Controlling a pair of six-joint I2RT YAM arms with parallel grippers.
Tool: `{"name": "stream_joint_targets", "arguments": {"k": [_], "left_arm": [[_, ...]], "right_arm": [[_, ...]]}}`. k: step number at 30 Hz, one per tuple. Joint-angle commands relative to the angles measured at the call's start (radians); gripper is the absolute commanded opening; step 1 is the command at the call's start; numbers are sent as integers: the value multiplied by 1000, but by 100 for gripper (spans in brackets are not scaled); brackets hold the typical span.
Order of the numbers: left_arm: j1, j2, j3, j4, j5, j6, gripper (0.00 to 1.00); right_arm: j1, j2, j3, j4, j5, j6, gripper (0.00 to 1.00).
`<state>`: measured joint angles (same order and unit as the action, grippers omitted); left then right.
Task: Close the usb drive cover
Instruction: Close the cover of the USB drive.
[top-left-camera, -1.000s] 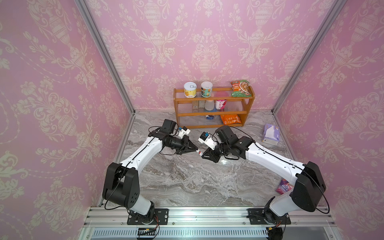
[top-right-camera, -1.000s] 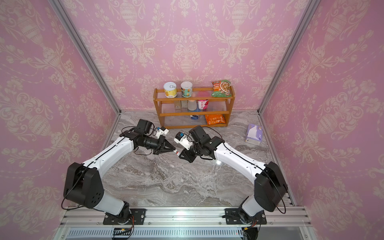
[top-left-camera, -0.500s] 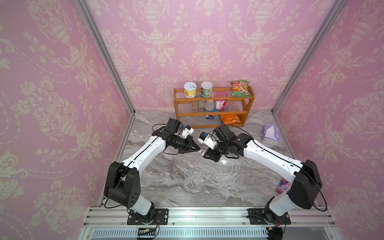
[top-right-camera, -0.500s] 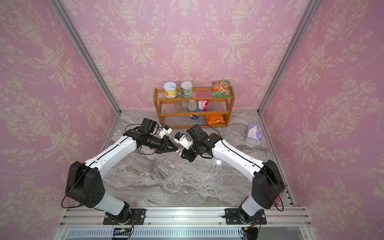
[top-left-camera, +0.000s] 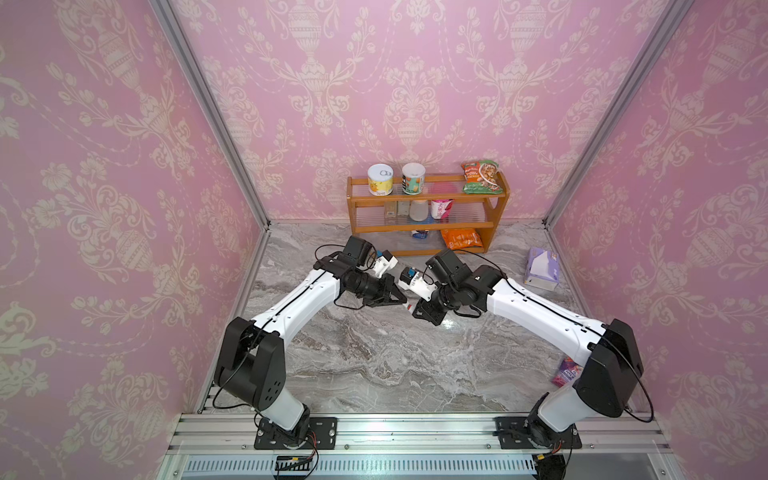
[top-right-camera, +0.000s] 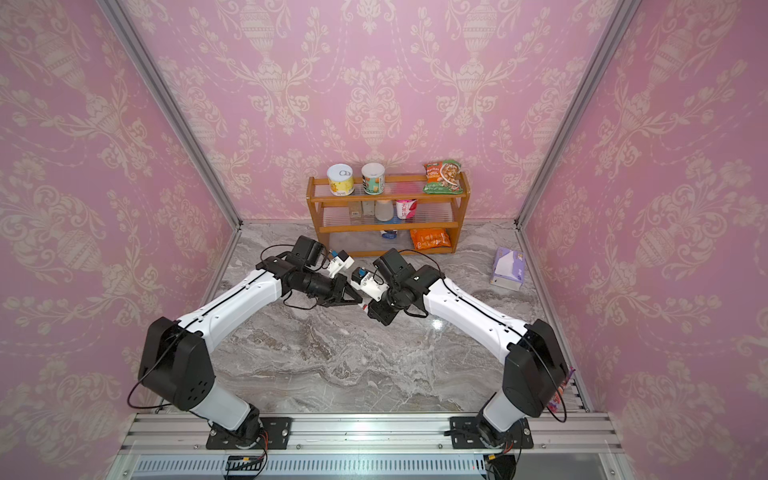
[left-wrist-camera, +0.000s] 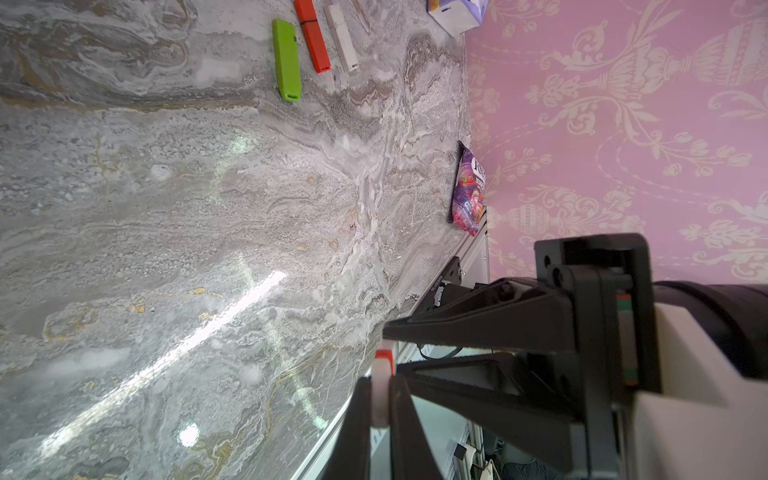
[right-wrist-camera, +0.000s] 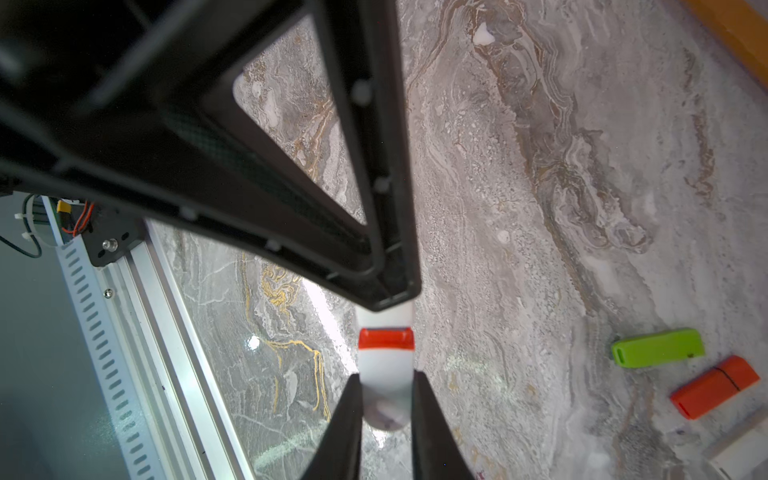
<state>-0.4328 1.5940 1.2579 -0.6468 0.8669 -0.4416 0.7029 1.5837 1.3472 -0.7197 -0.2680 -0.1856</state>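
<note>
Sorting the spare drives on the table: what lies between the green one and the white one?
The orange drive lies between the green drive and the white drive, all three side by side; the left wrist view shows it.

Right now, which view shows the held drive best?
The right wrist view: the drive is near, its red band clear. The left wrist view shows only its edge; in both top views it is a speck.

The left claw (left-wrist-camera: 380, 380) and right claw (right-wrist-camera: 386, 376) are black, with triangular open-frame fingers (right-wrist-camera: 347, 428) and small screws. Behind them the left arm (top-left-camera: 299, 301) and right arm (top-left-camera: 540, 316) have white shells, black joints and thin looping black cables.
</note>
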Motion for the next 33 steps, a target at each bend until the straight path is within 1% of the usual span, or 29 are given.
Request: {"name": "stream_joint_targets", "arguments": {"k": [1, 6, 9, 11, 13, 16, 19, 21, 23, 26, 30, 33], "left_arm": [[-60, 32, -29, -126, 61, 11, 0], [-63, 51, -32, -85, 72, -25, 0], [-63, 49, -37, -39, 110, -53, 0], [-63, 48, -30, -38, 116, -50, 0], [-63, 47, -28, -39, 139, -44, 1], [-68, 40, -27, -48, 188, -13, 1], [-70, 44, -2, -137, 202, 76, 1], [-76, 44, -3, -143, 214, 90, 6], [-91, 49, 1, -156, 192, 99, 7], [-116, 77, 14, -207, 122, 120, 3], [-152, 90, 24, -202, 28, 102, 0], [-168, 87, 39, -178, 4, 85, 0]], "right_arm": [[-23, 9, 92, 216, 106, -26, 0], [-19, -12, 69, 273, 139, -13, 0], [-18, -16, 55, 296, 141, -11, 0], [-17, -15, 52, 295, 134, -20, 0], [-15, -25, 39, 311, 103, -39, 0], [-14, -40, 20, 334, 54, -77, 0], [-14, -28, 29, 318, 61, -121, 0], [-13, -27, 19, 324, 72, -151, 0], [-14, -32, 9, 333, 79, -158, 0], [-16, -46, -3, 345, 78, -145, 0], [-17, -66, -34, 400, 86, -121, 0], [-25, -66, -25, 410, 94, -105, 0]]}}
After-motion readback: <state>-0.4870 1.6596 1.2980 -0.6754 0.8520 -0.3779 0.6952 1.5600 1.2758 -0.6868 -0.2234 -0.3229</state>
